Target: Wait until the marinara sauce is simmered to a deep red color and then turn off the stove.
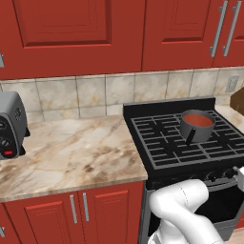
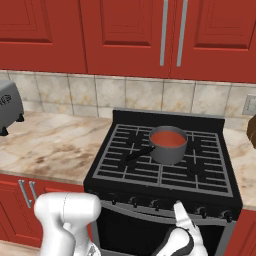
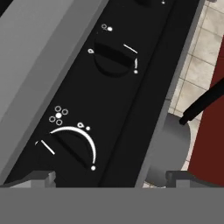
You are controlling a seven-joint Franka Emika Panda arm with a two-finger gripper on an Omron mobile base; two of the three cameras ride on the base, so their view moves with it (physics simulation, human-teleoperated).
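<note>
One grey toaster [image 1: 10, 125] stands at the far left of the marble counter [image 1: 76, 147], its knobs and a small red button facing the room; no writing on it can be made out. To its right sits the stove [image 2: 162, 165], black with dark grid grates and a raised back panel. One small grey saucepan [image 2: 168, 145] rests on the grates toward the back, right of centre in the left base view, its dark handle [image 2: 139, 153] pointing toward the front left. Inside it the marinara sauce [image 2: 168, 138] lies as a smooth orange-red disc reaching close to the rim.

Below the grates runs a row of front knobs. In the hand view two of them show close up: a nearer knob [image 3: 72, 151] ringed by a white arc with small burner dots beside it, and a farther knob [image 3: 113, 59] with short white tick marks. These markings are symbols, not letters.

Just in front of that knob row, the gripper [image 3: 111, 177] has its two finger tips [image 3: 43, 177] spread wide apart, with nothing between them.
</note>
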